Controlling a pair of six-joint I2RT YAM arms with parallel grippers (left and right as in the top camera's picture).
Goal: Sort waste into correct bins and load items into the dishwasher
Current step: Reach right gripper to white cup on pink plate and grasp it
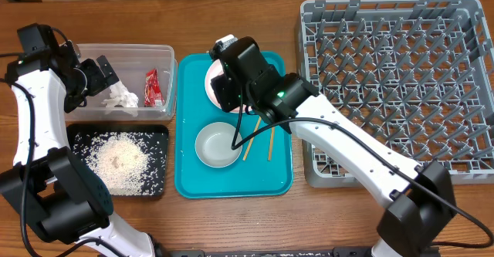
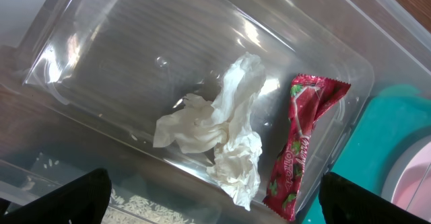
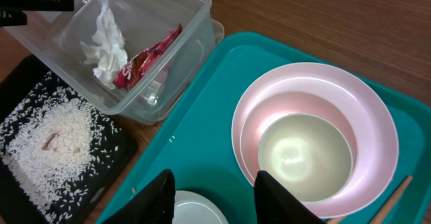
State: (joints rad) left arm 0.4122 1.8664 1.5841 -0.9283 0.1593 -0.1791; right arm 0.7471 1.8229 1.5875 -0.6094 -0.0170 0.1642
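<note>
The clear tub holds the crumpled white tissue and the red wrapper. My left gripper hovers over the tub, open and empty. In the left wrist view its gripper is above the tissue, with the wrapper to the right. Rice lies on the black tray. My right gripper is open and empty above the teal tray, over the pink plate. The plate carries the pinkish bowl with a pale cup inside. Two chopsticks lie on the teal tray.
The teal tray sits in the middle. The grey dish rack fills the right side, and no dishes show in it. The tub stands right behind the black tray, both close to the teal tray's left edge. My right arm hides most of the pink plate from overhead.
</note>
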